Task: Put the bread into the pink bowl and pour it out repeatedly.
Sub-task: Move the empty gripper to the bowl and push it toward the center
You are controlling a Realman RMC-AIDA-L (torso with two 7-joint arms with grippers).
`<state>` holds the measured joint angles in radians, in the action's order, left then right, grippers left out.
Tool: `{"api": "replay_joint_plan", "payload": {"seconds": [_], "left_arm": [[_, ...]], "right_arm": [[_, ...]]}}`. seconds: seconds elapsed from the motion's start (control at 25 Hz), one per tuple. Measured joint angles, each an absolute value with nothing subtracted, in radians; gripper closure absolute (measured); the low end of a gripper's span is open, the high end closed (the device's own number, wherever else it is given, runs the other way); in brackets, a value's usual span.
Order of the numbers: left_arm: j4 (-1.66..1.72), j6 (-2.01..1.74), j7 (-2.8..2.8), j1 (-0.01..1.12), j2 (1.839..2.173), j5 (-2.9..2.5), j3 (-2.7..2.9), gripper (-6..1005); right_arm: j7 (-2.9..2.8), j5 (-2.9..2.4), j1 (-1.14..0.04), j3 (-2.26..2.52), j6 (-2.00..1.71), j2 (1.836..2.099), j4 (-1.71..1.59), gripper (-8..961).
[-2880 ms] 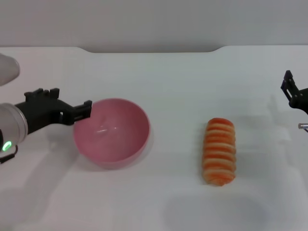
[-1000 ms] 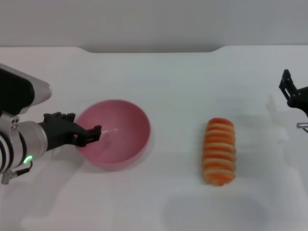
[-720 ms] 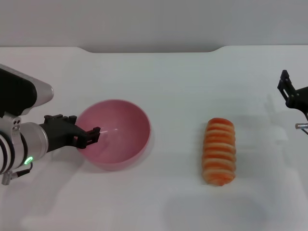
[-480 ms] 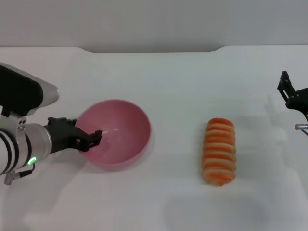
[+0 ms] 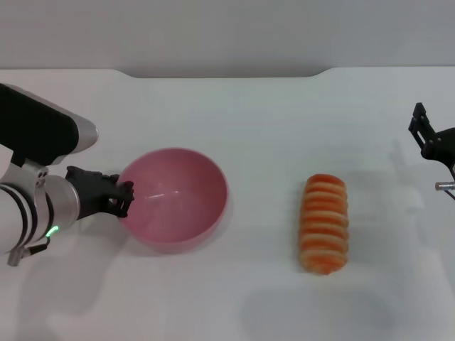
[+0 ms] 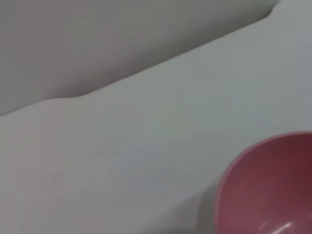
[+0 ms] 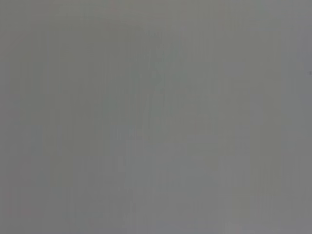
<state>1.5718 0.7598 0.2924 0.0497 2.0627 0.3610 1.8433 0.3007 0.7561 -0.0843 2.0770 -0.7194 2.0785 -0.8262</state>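
The bread point(image 5: 325, 224) lies on the white table point(image 5: 270, 128) to the right of centre, its long axis running away from the robot, well apart from the pink bowl point(image 5: 175, 199), which stands upright and empty to the left. The loaf is oblong and ridged, with orange and cream cross stripes; the bowl is deep, smooth and glossy, and its rim also shows in the left wrist view point(image 6: 229, 170). The left gripper point(image 5: 119, 199) sits at the bowl's left rim, touching or just beside it; its fingers are closing on the rim. The right gripper point(image 5: 429, 136) hangs at the table's far right edge, away from the loaf, holding nothing that shows, and its opening is unclear. Judging from this, the step in hand is closing the left gripper on the bowl's rim; then the right arm should take the loaf across its narrow width near the middle, while the left steadies the bowl against sliding.
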Motion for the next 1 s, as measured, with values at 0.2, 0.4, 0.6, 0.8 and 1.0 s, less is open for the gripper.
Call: {"api": "replay_joint_plan", "payload": {"seconds": [0.2,0.4,0.6,0.8,1.0], "left_arm": [[1.562,0.754,0.252,0.061,2.063,0.352,1.841,786],[1.556,0.757,0.230,0.070,2.061,0.361,1.840,879],[1.551,0.751,0.228,0.080,2.061,0.367,1.843,931],[1.560,0.770,0.239,0.097,2.058,0.361,1.865,935],[1.554,0.795,0.223,0.117,2.061,0.336,1.871,941]], "right_arm": [[0.301,0.756,-0.083,2.077,-0.719,2.079,-0.827,202],[0.301,0.757,-0.083,2.077,-0.719,2.079,-0.827,202],[0.301,0.758,-0.083,2.076,-0.719,2.079,-0.826,202],[0.301,0.759,-0.083,2.075,-0.719,2.079,-0.825,202],[0.301,0.759,-0.083,2.076,-0.719,2.079,-0.825,202]]}}
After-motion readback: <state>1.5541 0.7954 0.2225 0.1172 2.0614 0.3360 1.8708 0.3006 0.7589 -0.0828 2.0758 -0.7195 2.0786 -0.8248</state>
